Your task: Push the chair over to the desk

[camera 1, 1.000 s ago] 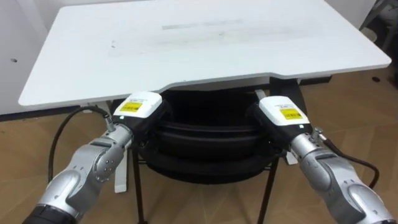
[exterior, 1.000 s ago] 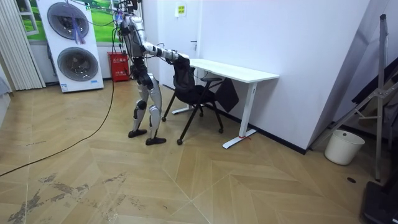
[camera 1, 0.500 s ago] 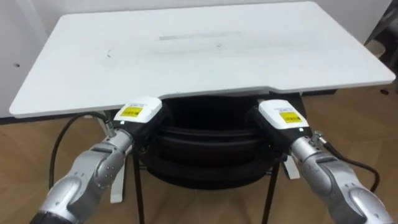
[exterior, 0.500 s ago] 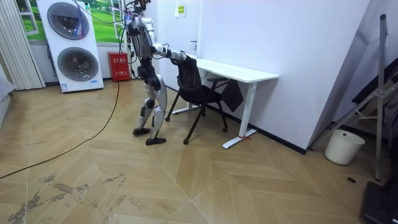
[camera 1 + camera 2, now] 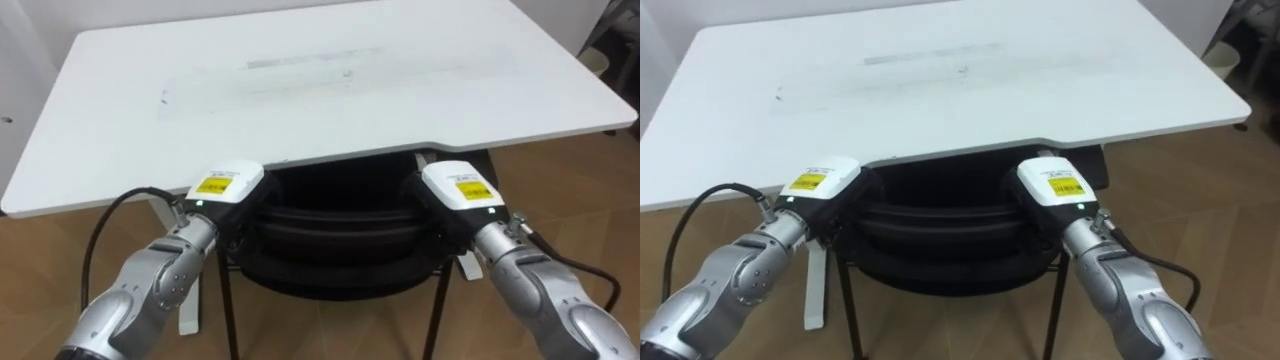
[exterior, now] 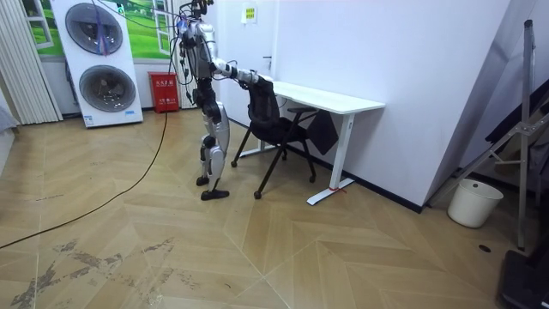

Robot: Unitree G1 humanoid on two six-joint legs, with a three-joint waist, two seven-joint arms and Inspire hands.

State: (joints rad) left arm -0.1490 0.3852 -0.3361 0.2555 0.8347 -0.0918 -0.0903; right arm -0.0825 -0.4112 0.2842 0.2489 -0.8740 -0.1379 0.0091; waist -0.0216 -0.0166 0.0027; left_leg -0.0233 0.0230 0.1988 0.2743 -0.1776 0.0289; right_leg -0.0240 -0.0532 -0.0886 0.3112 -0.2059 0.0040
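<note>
Across the left eye view lies a white rectangular desk top (image 5: 330, 90). The black metal-legged chair (image 5: 335, 230) sits partly under its near edge. The left hand (image 5: 222, 188) and right hand (image 5: 458, 190) are on the backrest top, fingers hidden, so their grip cannot be told. In the room view, the robot stands behind the chair, arms out. It looks late in the push; next, the 2 hands should open and let go of the chair.

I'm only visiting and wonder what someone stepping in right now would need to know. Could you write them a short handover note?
Left hand: on the left top corner of the chair back; open or shut can't be read.
Right hand: on the right top corner, likewise unreadable.
Chair: in front of the robot, seat under the table, back close to the near edge.
Done: chair is largely pushed in.
Left: let go.
</note>
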